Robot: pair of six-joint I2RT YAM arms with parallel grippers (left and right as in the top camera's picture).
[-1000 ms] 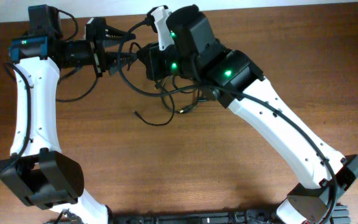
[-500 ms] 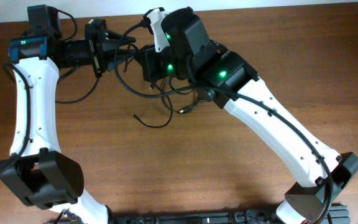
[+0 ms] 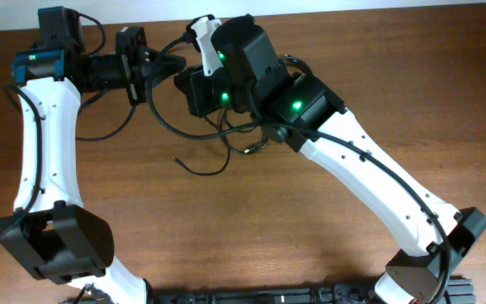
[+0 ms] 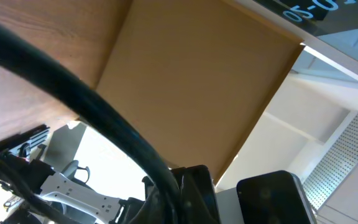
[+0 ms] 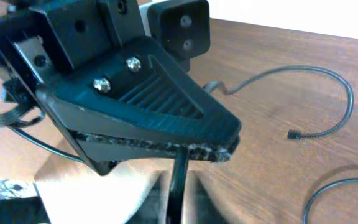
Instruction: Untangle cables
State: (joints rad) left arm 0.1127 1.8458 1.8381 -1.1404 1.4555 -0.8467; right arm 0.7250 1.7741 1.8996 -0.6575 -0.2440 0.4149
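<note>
A tangle of thin black cables (image 3: pixel 226 135) lies on the brown table near the back, with one loose end (image 3: pixel 175 156) trailing to the left. My left gripper (image 3: pixel 160 66) points right, is raised above the table and is shut on a black cable (image 4: pixel 73 87). That cable runs down between its jaws (image 4: pixel 185 202). My right gripper (image 3: pixel 184 86) points left, almost touching the left one. It is slightly open around a black cable strand (image 5: pixel 180 165) between its fingers (image 5: pixel 178 202). The left gripper's black body (image 5: pixel 135 93) fills the right wrist view.
A free cable arc (image 5: pixel 344 93) with a small plug end (image 5: pixel 294 134) lies on the wood (image 3: pixel 251 219) to the right in the right wrist view. A second cable loop (image 5: pixel 328 186) shows at the lower right. The left arm's own black cable (image 3: pixel 112 127) hangs near the left arm.
My right gripper has moved left and slightly to the front, closer to the left gripper. The hanging cable loop and its loose end have shifted left. The left arm has barely moved.
</note>
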